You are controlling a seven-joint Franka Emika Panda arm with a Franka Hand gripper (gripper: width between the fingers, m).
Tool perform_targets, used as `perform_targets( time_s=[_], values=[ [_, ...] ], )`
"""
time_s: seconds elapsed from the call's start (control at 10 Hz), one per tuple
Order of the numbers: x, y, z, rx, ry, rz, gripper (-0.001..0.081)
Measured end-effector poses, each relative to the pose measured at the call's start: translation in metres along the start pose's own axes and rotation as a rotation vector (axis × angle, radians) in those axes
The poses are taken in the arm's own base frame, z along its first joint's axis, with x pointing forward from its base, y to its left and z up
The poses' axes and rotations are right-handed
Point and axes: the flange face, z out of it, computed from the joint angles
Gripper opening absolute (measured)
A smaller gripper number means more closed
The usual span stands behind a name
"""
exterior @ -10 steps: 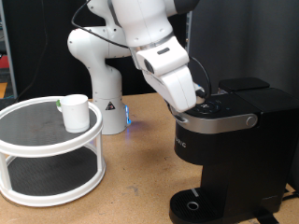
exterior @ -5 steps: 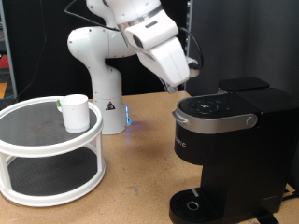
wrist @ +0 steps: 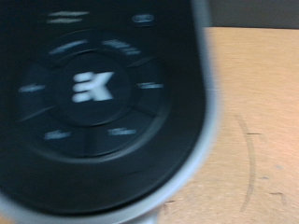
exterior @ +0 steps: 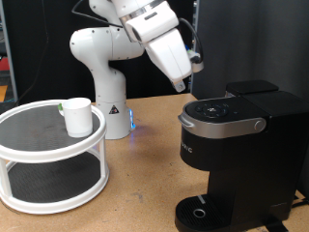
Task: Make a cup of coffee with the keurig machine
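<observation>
The black keurig machine (exterior: 237, 159) stands at the exterior view's right with its lid down, and its drip tray (exterior: 198, 213) is bare. Its round button panel (exterior: 217, 110) takes up the left and middle of the blurred wrist view (wrist: 93, 89). My gripper (exterior: 183, 87) hangs in the air just above and to the left of the machine's top, touching nothing. Its fingers do not show in the wrist view. The white cup (exterior: 77, 116) with a green mark stands on the top tier of a round stand at the exterior view's left, far from the gripper.
The white two-tier round stand (exterior: 48, 159) sits on the wooden table (exterior: 145, 184) at the left. The white robot base (exterior: 101, 87) stands behind, between the stand and the machine. A dark wall lies behind.
The gripper was down on the machine's button panel one second ago. It has since lifted up and to the left, clear of the machine. The cup has not moved.
</observation>
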Motion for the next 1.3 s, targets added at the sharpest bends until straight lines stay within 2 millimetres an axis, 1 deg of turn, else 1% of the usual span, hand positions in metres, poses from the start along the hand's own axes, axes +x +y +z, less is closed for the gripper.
perform_targets(
  time_s=[0.2, 0.3, 0.4, 0.5, 0.6, 0.7, 0.9, 1.0, 1.1, 1.3],
  values=[
    [-0.01, 0.001, 0.002, 0.0, 0.116, 0.172, 0.0002],
    [-0.021, 0.0, -0.003, 0.011, 0.132, 0.247, 0.0002],
    [-0.032, -0.002, -0.009, 0.032, 0.13, 0.274, 0.0002],
    [-0.043, -0.004, -0.017, 0.062, 0.112, 0.257, 0.0002],
    [-0.05, -0.006, -0.024, 0.083, 0.106, 0.238, 0.0002],
    [-0.048, -0.006, -0.022, 0.067, 0.113, 0.245, 0.0002],
    [-0.043, -0.003, -0.016, 0.008, 0.199, 0.365, 0.0002],
    [-0.044, -0.003, -0.014, 0.01, 0.24, 0.417, 0.0002],
    [-0.05, -0.001, -0.014, 0.021, 0.262, 0.446, 0.0002],
    [-0.071, 0.003, -0.022, 0.058, 0.256, 0.456, 0.0002]
  ],
)
